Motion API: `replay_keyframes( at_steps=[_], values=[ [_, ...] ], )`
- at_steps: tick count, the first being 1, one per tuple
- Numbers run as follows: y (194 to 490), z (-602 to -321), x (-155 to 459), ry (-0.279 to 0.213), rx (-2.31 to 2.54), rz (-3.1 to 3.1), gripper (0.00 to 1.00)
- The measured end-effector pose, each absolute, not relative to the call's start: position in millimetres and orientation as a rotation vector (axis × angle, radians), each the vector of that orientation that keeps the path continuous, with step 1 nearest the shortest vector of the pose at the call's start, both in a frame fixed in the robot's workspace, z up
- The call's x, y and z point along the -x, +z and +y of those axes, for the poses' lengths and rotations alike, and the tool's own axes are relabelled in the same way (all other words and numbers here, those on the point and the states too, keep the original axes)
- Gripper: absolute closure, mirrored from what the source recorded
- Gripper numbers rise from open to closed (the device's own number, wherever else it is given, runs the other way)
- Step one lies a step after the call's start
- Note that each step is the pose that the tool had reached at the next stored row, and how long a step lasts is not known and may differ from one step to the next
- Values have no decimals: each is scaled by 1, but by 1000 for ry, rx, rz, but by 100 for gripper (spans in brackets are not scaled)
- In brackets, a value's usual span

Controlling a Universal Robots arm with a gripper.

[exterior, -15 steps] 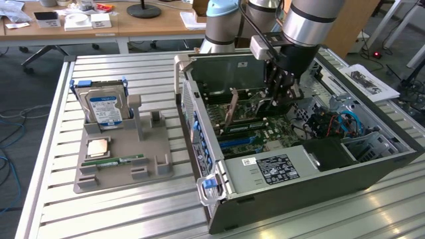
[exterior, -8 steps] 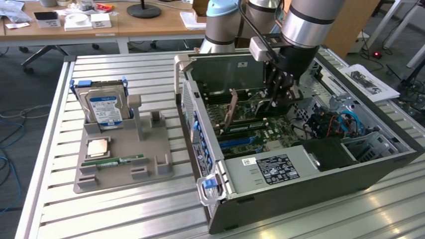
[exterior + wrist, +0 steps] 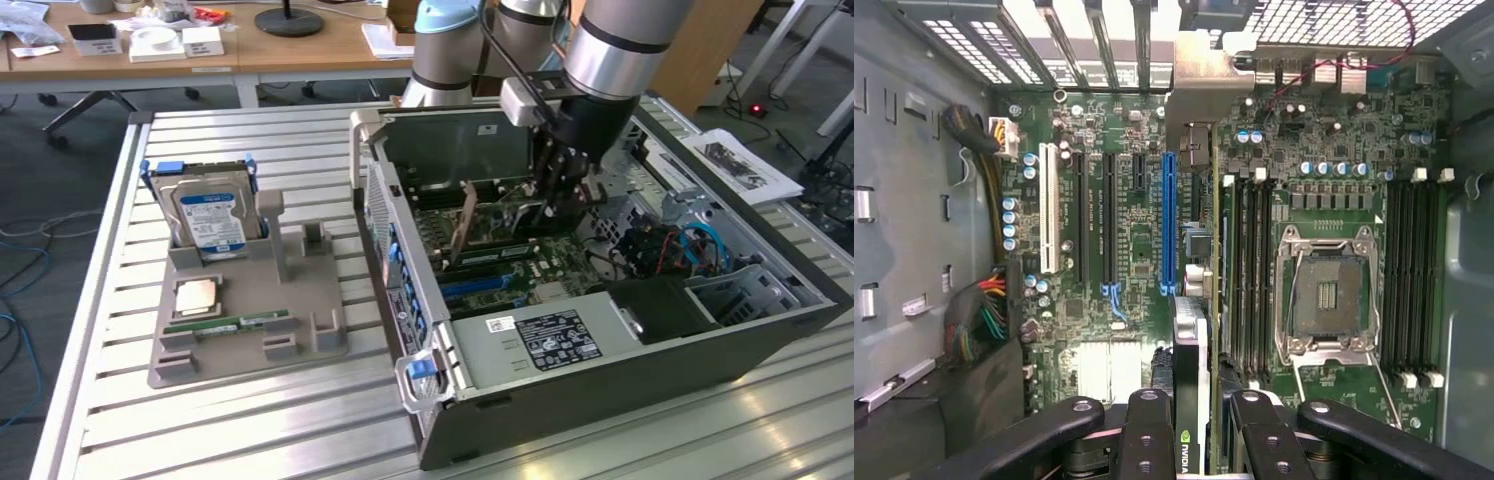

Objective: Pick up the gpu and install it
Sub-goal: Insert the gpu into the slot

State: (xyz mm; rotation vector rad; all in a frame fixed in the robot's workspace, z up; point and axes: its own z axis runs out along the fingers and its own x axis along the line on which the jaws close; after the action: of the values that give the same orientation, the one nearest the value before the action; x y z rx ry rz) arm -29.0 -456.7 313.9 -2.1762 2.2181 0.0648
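While the pincer (image 3: pixel 1199 415) is clamped on the thin dark grey-black gpu card (image 3: pixel 1190 345), any offset from the long blue motherboard slot (image 3: pixel 1170 215) could jam its edge connector

The tabletop (image 3: pixel 200 440) is ribbed bare aluminium with a dull sheen. The parts holder (image 3: pixel 300 300) is matt grey plastic and looks slightly rough. The hard drive (image 3: pixel 207 215) is silver metal with a glossy blue-white label. The computer case (image 3: pixel 641 390) is dark grey painted sheet metal, matt outside. The arm (image 3: pixel 621 55) is smooth satin-silver metal with black bands. The gripper (image 3: pixel 1199 425) is matt black, and its fingers (image 3: pixel 1149 430) are dotted with small metal screws. The gpu (image 3: pixel 1189 345) shows dark plastic and a bright metal edge. The motherboard (image 3: pixel 1134 250) is glossy green, with a smooth blue plastic slot (image 3: pixel 1170 220). The desk (image 3: pixel 320 55) at the exterior view's upper left is pale wood.
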Motion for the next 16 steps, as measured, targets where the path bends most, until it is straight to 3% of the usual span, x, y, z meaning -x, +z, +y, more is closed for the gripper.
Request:
replay_keyframes(
  at_steps=[16],
  values=[
    [306,-457,29,65,2176,2218,73]
  ],
)
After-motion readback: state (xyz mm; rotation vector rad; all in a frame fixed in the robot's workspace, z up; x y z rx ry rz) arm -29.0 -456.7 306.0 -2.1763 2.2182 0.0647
